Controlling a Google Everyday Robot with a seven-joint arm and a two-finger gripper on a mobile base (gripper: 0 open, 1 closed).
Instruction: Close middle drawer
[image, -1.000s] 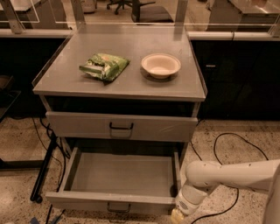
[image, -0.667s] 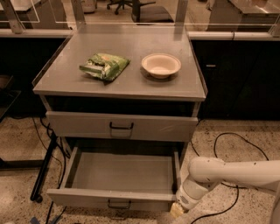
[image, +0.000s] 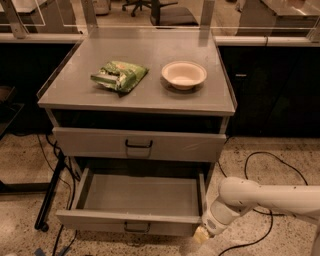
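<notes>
At the lower right of the view, the gripper (image: 200, 234) is seen on the end of a white arm (image: 260, 196), just beside the right-hand end of the middle drawer (image: 100, 220) front. Whether it is open or closed cannot be made out. The middle drawer is pulled well out of the grey cabinet (image: 220, 107), with its small dark handle (image: 136, 228) facing forward. Above it the top drawer (image: 175, 146) is shut. On the cabinet top, a green snack bag (image: 119, 76) and a pale bowl (image: 184, 74) are set side by side, apart.
</notes>
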